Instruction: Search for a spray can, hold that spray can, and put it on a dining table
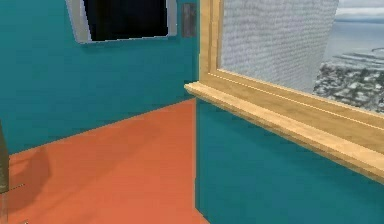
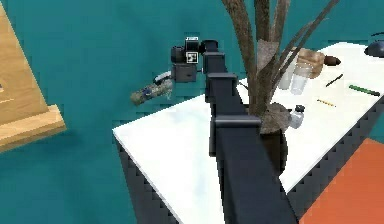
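Gripper, arm side view, 11 o'clock: it holds a small grey-brown can that hangs at the finger end, with only the teal wall behind it and clear of every surface. The can is too small to confirm, but I judge it to be the spray can. Whether it hangs above the white table or out past the table's far edge cannot be told. The arm rises from 6 o'clock across the tabletop, just beside a potted plant whose branches climb to 12 and 1 o'clock. Clear bottles stand near the pot at 2 o'clock, and pens and a dark bowl lie toward 3 o'clock. Risk: letting go while past the edge would drop the can to the floor. Risk: swinging or drawing in the arm toward 3 o'clock could catch the branches or topple the bottles. It is not established that this is a dining table. Forward view: a wooden window sill runs from centre to 4 o'clock, with the wall below it filling 5 o'clock. The orange floor lies at 7 o'clock and a dark framed panel hangs at 11 o'clock. Risk: the wall looks near, so driving ahead or turning hard toward 3 o'clock could strike the sill and jolt the can loose.
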